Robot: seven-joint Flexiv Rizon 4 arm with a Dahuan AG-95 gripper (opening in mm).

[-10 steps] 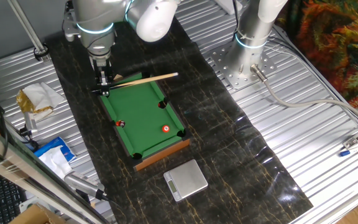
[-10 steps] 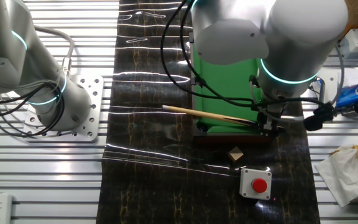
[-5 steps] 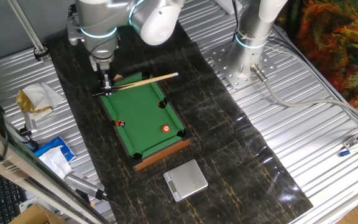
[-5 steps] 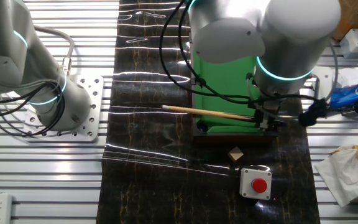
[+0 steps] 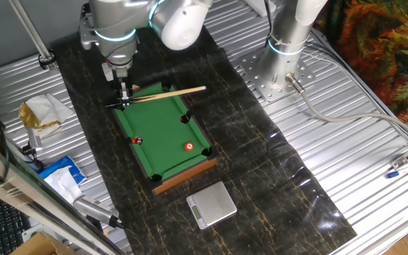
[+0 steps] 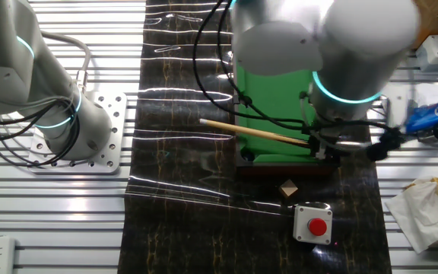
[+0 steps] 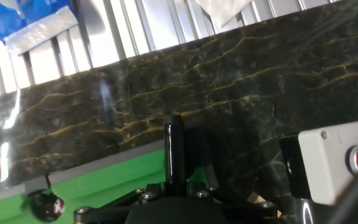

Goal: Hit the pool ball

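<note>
Dark marbled matting covers the middle of the ribbed metal desk (image 5: 360,170), carrying a green mini pool table (image 5: 163,134). Near that table's pocket toward the desk's front edge sits the pool ball (image 5: 189,146). At the far end, the gripper (image 5: 122,99) is clamped on a wooden cue (image 5: 168,93).

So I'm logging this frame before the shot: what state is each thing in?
pool ball: resting on the felt, near a corner pocket.
dark ball: resting by the opposite rail.
cue stick: held across the table's far end.
gripper: shut on the cue stick.
</note>
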